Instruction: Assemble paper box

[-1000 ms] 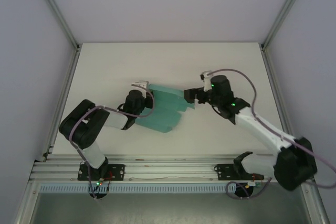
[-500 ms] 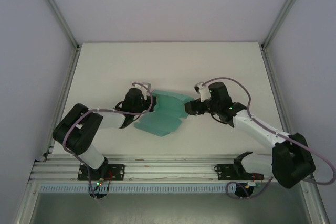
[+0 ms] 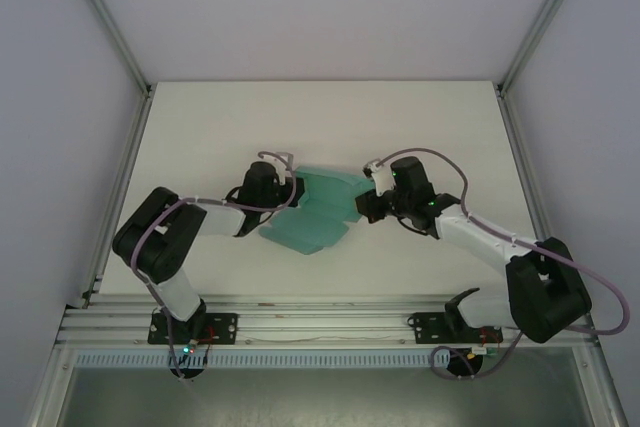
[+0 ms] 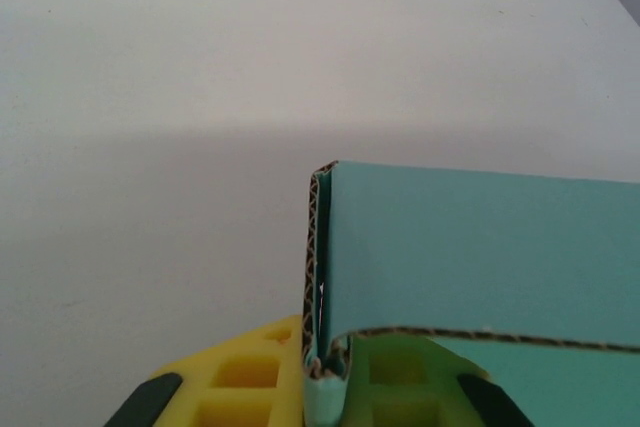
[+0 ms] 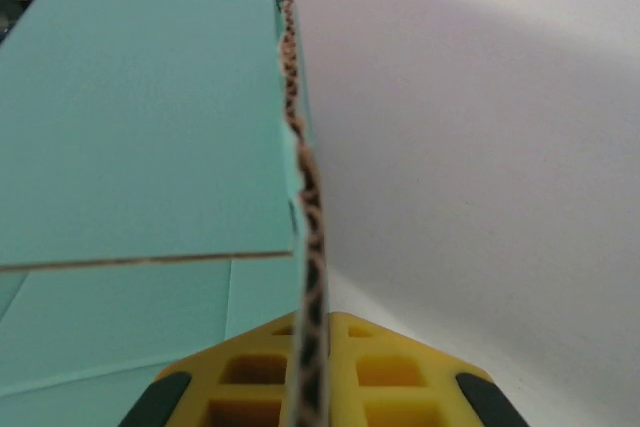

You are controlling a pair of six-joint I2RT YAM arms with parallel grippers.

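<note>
Between the two arms, mid table (image 3: 430, 127): paper box (image 3: 315, 212), partly folded, long axis left-right. Left gripper (image 3: 288, 187) clamps its left edge, right gripper (image 3: 364, 205) its right edge; equally near.

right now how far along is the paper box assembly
Roughly midway, I'd judge. Done: the paper box is partly folded, with one wall bent upright in the left wrist view. In hand: the left gripper and right gripper each pinch an opposite edge of the card. Left: from above it looks like an open, creased sheet, so flaps need folding and tucking shut.
</note>
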